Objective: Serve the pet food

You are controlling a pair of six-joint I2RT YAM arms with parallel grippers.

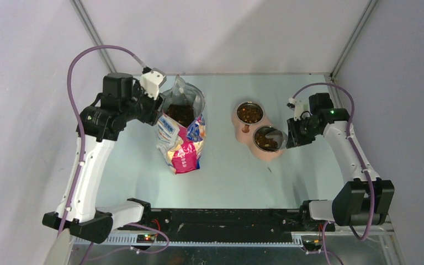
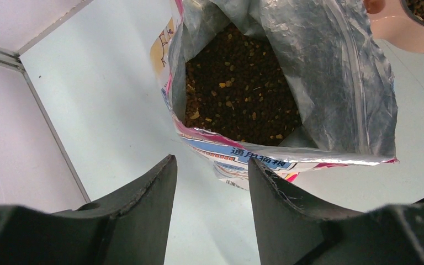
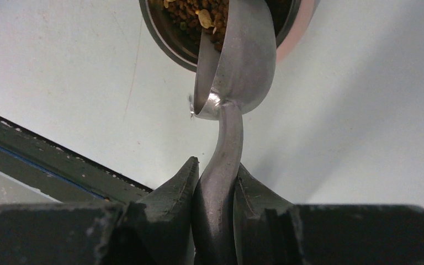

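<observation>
Our right gripper (image 3: 216, 164) has its two dark fingers drawn in close, pinching the curved handle of a grey metal scoop (image 3: 243, 61) from both sides. Through the right wrist camera we see the handle rising out of the grip and the scoop's cup reaching over the rim of a round steel bowl (image 3: 165, 38). The cup's mouth is turned toward the contents. We cannot tell whether anything is left inside the cup.

That steel bowl holds small dark brown dry pellets of pet food (image 3: 190, 14), with a few paler pieces among them. From above we see it is the nearer of two bowls set in a peach-pink plastic stand (image 1: 244, 132). The farther bowl (image 1: 250, 112) also has pet food in it. The right gripper sits just beside the nearer bowl, on its right.

Our left gripper (image 2: 210, 163) has its fingers standing well apart with nothing between them. It hangs just beside the open mouth of a glossy blue, pink and red printed bag (image 2: 337, 83) with a silver foil lining. We cannot tell whether it touches the bag.

The bag stands upright on the pale blue-green table (image 1: 226, 176), left of the stand and well apart from it. More pet food fills the bag as a loose dark mass below the rim.
</observation>
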